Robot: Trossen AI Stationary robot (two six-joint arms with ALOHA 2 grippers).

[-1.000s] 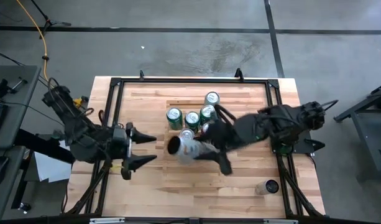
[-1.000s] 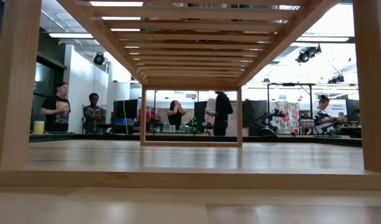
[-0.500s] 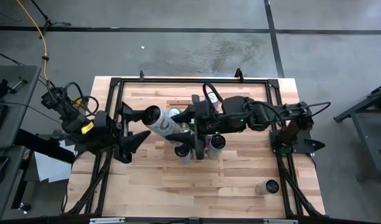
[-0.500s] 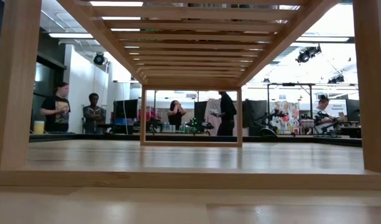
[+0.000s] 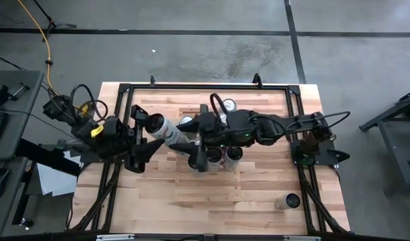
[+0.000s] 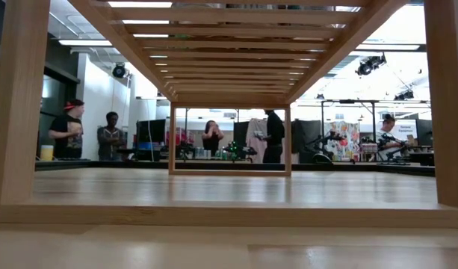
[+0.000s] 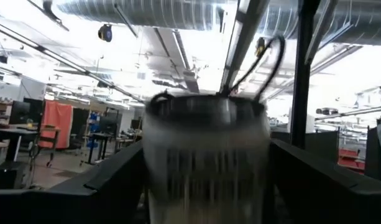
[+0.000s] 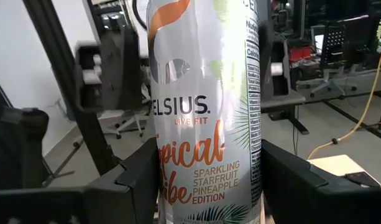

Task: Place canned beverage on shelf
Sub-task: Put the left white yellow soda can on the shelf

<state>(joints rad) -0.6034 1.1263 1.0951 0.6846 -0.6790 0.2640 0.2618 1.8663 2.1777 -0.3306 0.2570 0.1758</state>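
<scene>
A silver Celsius canned beverage (image 8: 202,124) hangs high above the table, tipped well over, with my right gripper (image 8: 206,180) shut on it. In the high view the can (image 5: 170,130) shows between both arms. My left gripper (image 7: 206,186) is open, tipped upward, one finger on each side of the can (image 7: 206,162); I cannot tell whether it touches. The shelf's wooden slats (image 6: 236,45) span the top of the low view, where neither arm shows. My right gripper pinches the can's lower body (image 8: 168,186) between its two fingers (image 8: 131,180). The fingers come level from the table's right side and lie across the can. The can is lifted clear, its top end (image 5: 153,122) leaning toward the left arm.
Several other cans (image 5: 233,152) stand on the wood under the right arm, and one more (image 5: 228,106) farther back. A single can (image 5: 288,201) stands near the table's front right corner. People stand in the room beyond the table (image 6: 68,131).
My right gripper has carried the can toward the table's left and far edges, up to the left gripper. My left gripper has tipped upward and swung toward the can, so the can is now between its open fingers.
</scene>
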